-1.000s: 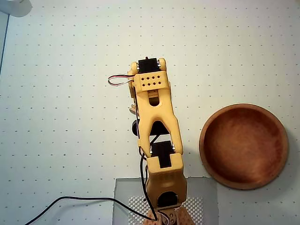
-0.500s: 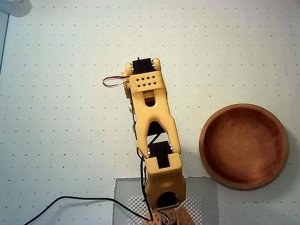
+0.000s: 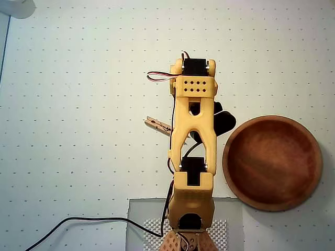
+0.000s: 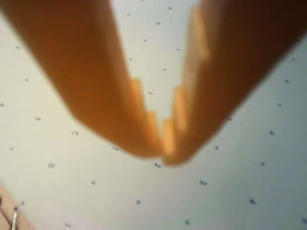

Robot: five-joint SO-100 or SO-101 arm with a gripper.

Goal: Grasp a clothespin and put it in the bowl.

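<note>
Left of the arm point(image 3: 192, 157) in the overhead view, the clothespin point(image 3: 157, 124) lies flat on the dotted mat point(image 3: 78, 104), one end hidden under the arm. At right centre the bowl point(image 3: 272, 163) sits empty, well apart from the pin and close enough for a short swing. In the wrist view the gripper point(image 4: 163, 152) holds nothing, its tips meeting over bare mat, while a sliver of clothespin shows at the lower left corner. Open mat surrounds the pin, so there is free room to approach

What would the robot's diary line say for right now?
jaws: shut, empty | clothespin: on table, left of arm in overhead view, not grasped | bowl: empty
</note>
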